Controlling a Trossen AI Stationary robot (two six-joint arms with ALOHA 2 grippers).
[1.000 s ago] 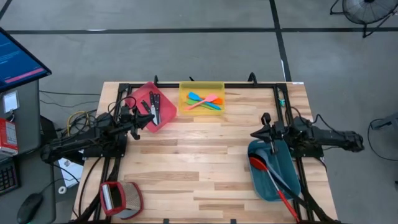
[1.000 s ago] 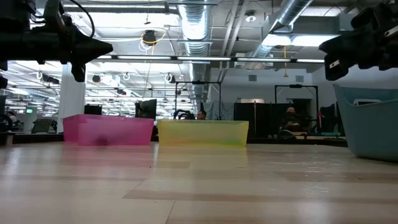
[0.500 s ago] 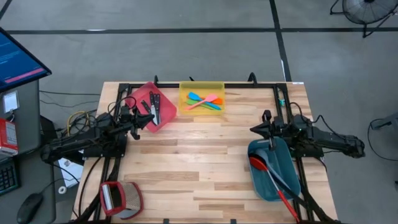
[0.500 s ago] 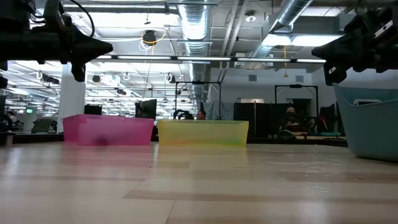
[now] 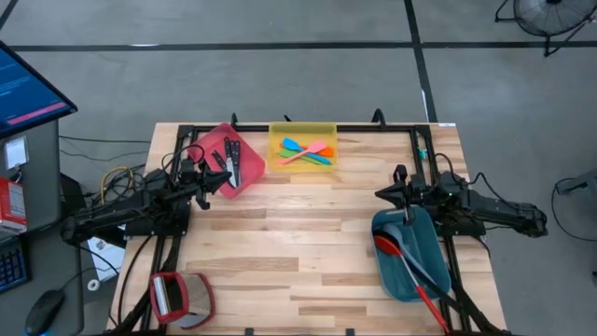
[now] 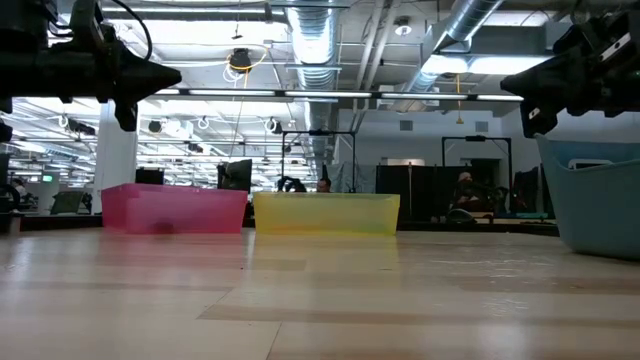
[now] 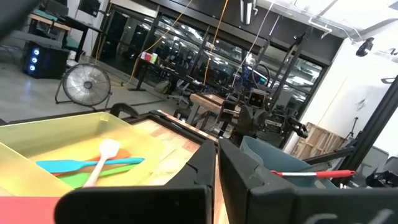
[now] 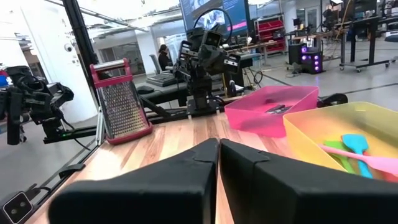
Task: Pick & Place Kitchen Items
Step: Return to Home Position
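Pale wooden worktop (image 5: 308, 243): black-handled steel knives (image 5: 231, 161) lay in the pink plastic bin (image 5: 211, 140) beside the yellow plastic bin (image 5: 300, 128). Right hand (image 5: 381, 195) had shifted slightly; left hand (image 5: 222, 181) unmoved; both pinched together, empty. Sorting judged complete.

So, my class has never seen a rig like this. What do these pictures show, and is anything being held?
These are four views of one moment: from above, from table height, and from each arm's wrist. Two dark robot arms work at a wooden table. The left hand hovers beside the pink bin, which holds knives. The right hand hovers near the teal bin, which holds long spoons. The yellow bin holds coloured spatulas. A grater stands at a corner on the left arm's side. Both hands are shut and hold nothing.
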